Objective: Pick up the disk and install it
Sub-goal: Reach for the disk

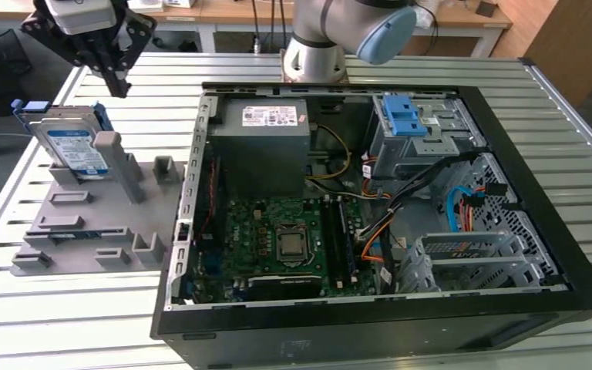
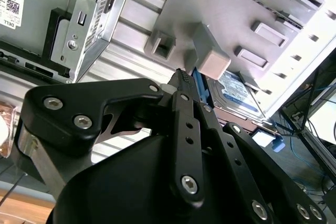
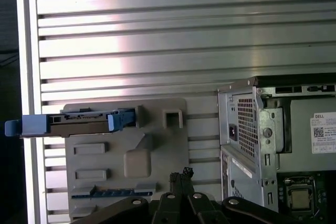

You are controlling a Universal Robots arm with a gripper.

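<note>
**Disk untouched in its holder, claw empty above it**

Hovers with the claw (image 1: 121,86) pinched fully shut, tips meeting, nothing between them. Hangs high over the far part of the counter (image 1: 90,308), on the exterior view's left, in contact with nothing. Shows the same closed, empty tips in both wrist views.

Just below the claw and apart from it: the disk (image 1: 75,150), standing on edge with its white-and-blue label in plain sight and its blue tab at the top corner. Sits slotted upright in a grey holder (image 1: 80,231), framed by its blue bracket, as seen edge-on in the first wrist view (image 3: 84,121).

Further out: the holder flat on the slatted counter, just beside the open computer case (image 1: 378,316), on the exterior view's left of it. Inside the case, a grey power-supply box (image 1: 265,146) along the far wall, a green motherboard (image 1: 286,239) nearer the camera, and a grey metal cage (image 1: 419,142) with two blue clips (image 1: 404,116) toward the exterior view's right.

Judged from this: at the very start. Not grasped, not lifted, not brought to the case. Both the pick-up and the installation left to do.
</note>
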